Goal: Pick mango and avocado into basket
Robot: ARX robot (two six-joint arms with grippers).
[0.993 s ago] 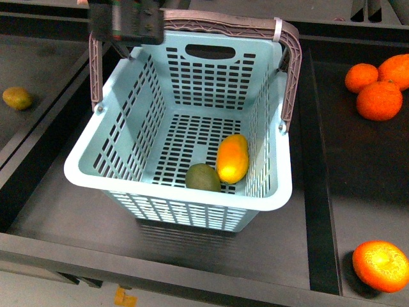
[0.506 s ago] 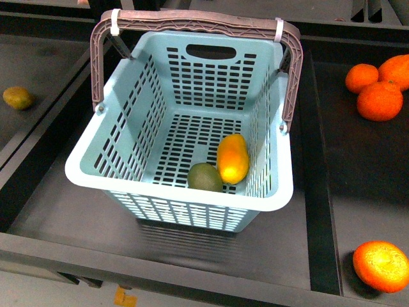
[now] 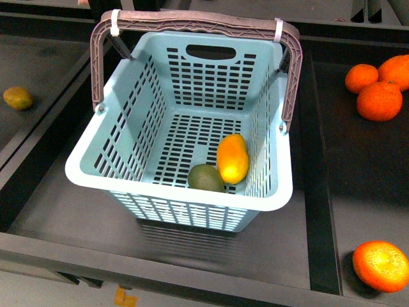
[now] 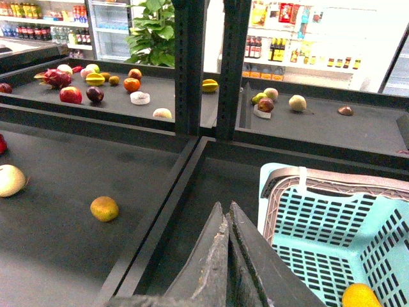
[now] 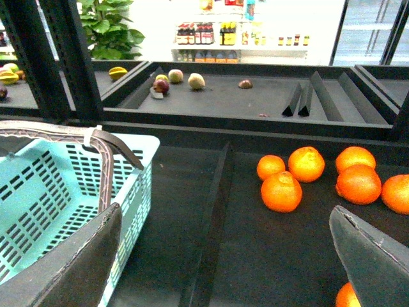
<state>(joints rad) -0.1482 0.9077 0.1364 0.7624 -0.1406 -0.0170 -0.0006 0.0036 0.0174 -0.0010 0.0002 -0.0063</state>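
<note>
Basket is sat in the middle of the dark shelf tray in the front view, handles swung back against the far rim, and both target fruits can already be seen inside it.

Going left to right: a small yellowish-brown fruit is left alone in the tray on the far left, well apart from the basket. Next, on the basket floor towards the near right corner, the avocado is lying with the mango touching it just to its right. Past the divider, three oranges are clustered at the top right and one more orange is down at the bottom right.

Neither arm is caught by the front camera. From the left wrist view, the left end effector is seen with its fingers pressed together on nothing, held up beside the basket's left side. From the right wrist view, the right end effector is spread wide and empty, between the basket and the oranges.

So the placing step looks done, probably the whole task honestly. Nothing more seems called for except the arms being kept clear of the basket and parked; no other fruit should be touched.
</note>
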